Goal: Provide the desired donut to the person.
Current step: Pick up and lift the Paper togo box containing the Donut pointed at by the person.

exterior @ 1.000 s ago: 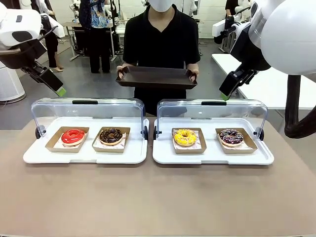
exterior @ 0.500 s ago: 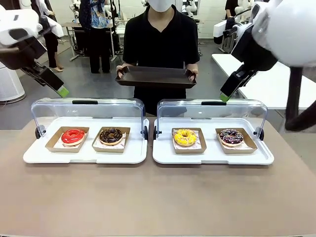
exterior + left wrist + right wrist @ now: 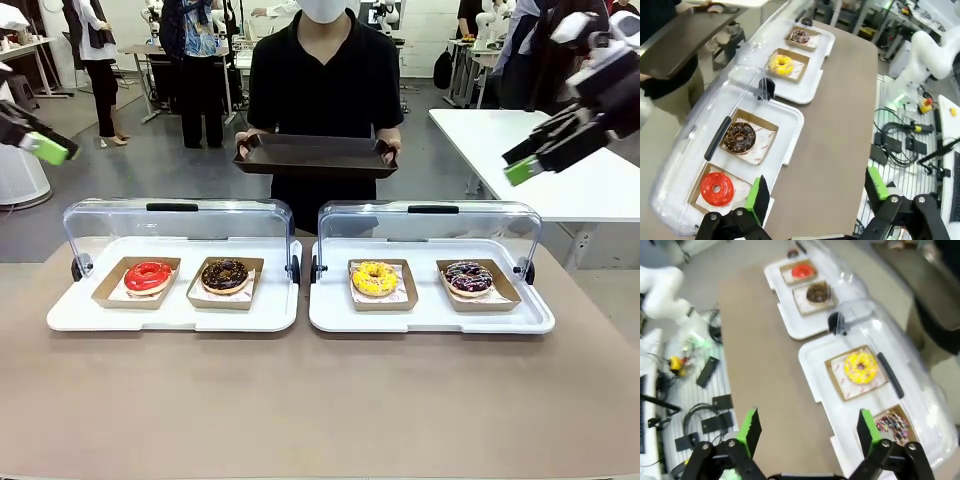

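Front and wrist views of the counter (image 3: 320,400), read from left to right. The left gripper (image 3: 817,192) hangs high off the counter's left end, its jaws apart with nothing between them; its wrist view looks down along the row of donuts. Below it lies the left tray (image 3: 170,318), white, with its clear lid (image 3: 180,222) swung up at the far edge. On this tray sit the red donut (image 3: 148,276) and, just beside it to the right, the chocolate donut (image 3: 225,274), each on paper in its own brown carton (image 3: 105,290). At the far side of the counter, behind its middle, stands the person (image 3: 325,70). Both hands (image 3: 245,147) grip the ends of a dark tray (image 3: 317,157), held level above and apart from the lids. The right tray (image 3: 430,322) lies just beside the left one, with its lid raised likewise. It bears the yellow donut (image 3: 375,278) and, nearer the right end, the sprinkled donut (image 3: 468,276), dark-glazed, both also in cartons. All four donuts rest in their cartons, untouched by either gripper or hand; which one is wanted cannot be told. The right gripper (image 3: 807,427) hangs high beyond the counter's right end, jaws apart and empty, well clear of the right tray.
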Controlling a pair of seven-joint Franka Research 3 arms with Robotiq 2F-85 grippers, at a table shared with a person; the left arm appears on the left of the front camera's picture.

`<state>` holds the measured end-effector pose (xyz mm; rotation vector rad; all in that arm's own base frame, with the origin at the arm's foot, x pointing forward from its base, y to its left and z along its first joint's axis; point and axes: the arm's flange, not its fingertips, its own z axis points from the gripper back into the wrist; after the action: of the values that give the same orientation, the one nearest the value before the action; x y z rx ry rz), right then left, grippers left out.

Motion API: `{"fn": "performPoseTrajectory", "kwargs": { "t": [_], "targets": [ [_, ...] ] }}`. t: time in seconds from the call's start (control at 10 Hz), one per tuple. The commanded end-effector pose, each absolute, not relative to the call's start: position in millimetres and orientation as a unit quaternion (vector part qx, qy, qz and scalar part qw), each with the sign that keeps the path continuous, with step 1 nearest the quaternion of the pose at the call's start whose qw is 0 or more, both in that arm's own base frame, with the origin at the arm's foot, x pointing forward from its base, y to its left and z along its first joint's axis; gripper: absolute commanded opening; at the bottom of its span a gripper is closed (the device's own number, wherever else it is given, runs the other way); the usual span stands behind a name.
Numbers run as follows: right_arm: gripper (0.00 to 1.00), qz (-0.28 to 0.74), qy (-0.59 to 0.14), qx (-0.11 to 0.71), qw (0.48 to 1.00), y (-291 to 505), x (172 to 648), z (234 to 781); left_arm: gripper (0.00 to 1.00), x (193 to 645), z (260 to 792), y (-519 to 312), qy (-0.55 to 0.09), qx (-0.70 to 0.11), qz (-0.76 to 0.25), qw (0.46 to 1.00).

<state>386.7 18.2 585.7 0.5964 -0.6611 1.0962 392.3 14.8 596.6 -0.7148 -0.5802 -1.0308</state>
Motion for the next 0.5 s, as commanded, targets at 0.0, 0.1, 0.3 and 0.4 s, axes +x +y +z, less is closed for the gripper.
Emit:
{"fn": "performPoseTrajectory", "kwargs": {
  "t": [0.0,0.1,0.3,0.4],
  "targets": [
    [1.00,0.492,-0.326,0.327,0.738,-24.9,402.2,573.7,1.00,405.6,591.6,50.9,-0.279,-0.332,-0.494,0.754],
    [1.00,0.485,-0.346,0.340,0.728,-46.3,398.6,571.5,1.00,400.7,588.3,70.3,-0.295,-0.333,-0.497,0.745],
    [1.00,0.471,-0.369,0.351,0.720,-80.9,388.3,573.0,1.00,387.6,583.2,103.9,-0.326,-0.338,-0.483,0.739],
    [1.00,0.468,-0.371,0.350,0.722,-90.1,384.2,573.9,1.00,384.0,584.2,113.7,-0.332,-0.338,-0.480,0.738]
  ]
}}
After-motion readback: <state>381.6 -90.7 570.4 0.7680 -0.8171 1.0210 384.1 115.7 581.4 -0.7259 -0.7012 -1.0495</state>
